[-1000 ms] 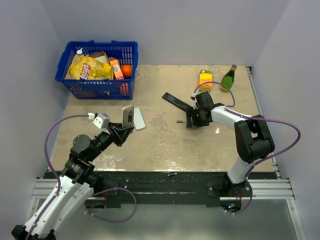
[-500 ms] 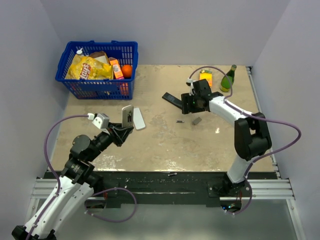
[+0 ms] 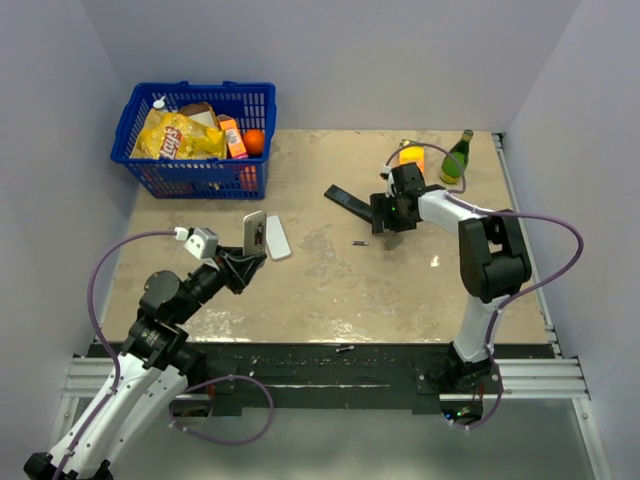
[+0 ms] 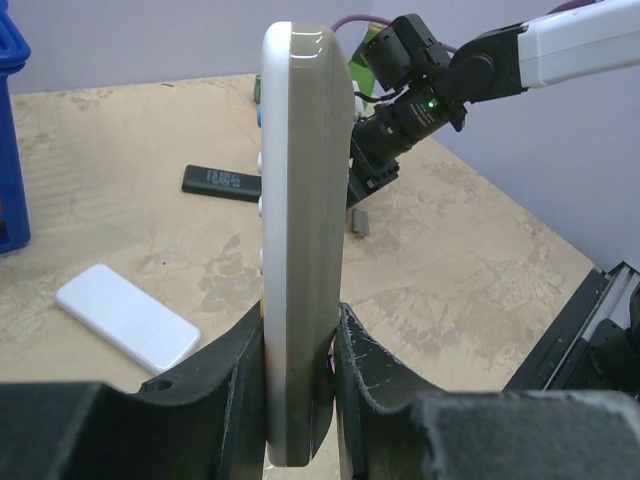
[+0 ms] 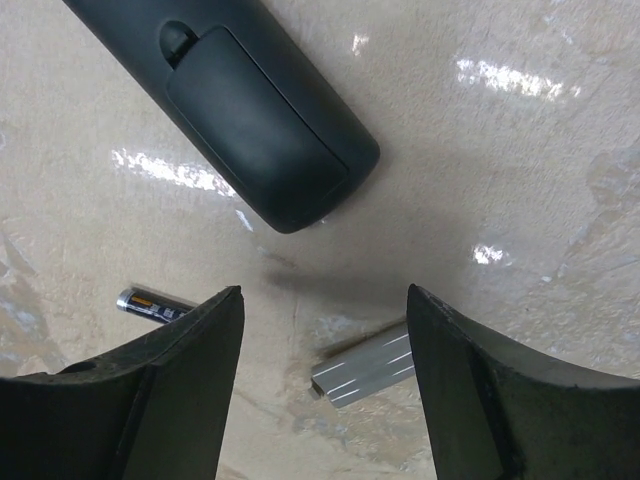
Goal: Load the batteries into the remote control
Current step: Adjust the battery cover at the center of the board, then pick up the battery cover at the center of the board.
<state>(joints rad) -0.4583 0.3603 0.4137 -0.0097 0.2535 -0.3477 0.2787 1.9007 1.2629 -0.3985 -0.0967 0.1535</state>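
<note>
From above, the left fingers (image 3: pixel 243 262) are clenched on a light remote (image 3: pixel 256 231), holding it up on end over the left half of the surface (image 3: pixel 330 290). A white cover (image 3: pixel 277 238) lies flat just beside it. Across the middle, the right fingers (image 3: pixel 385 222) hang low next to the end of a black remote (image 3: pixel 349 201), and one battery (image 3: pixel 360 243) lies on the surface close to them. A second battery (image 3: pixel 345 349) sits on the dark rail (image 3: pixel 300 362) at the near edge. A blue basket (image 3: pixel 150 178) stands at the far left corner, and a green bottle (image 3: pixel 457 157) and an orange carton (image 3: pixel 411 158) at the far right.

The left wrist view shows the light remote (image 4: pixel 300 250) edge-on and upright, pinched near its lower end. The white cover (image 4: pixel 128 317) lies at lower left, with the black remote (image 4: pixel 222 182) beyond.

In the right wrist view the fingers (image 5: pixel 170 390) are spread wide with nothing gripped between them. The battery (image 5: pixel 155 303) lies partly hidden behind the left-hand finger, a small grey ribbed piece (image 5: pixel 365 365) lies nearer the other, and the rounded end of the black remote (image 5: pixel 250 110) is above.
</note>
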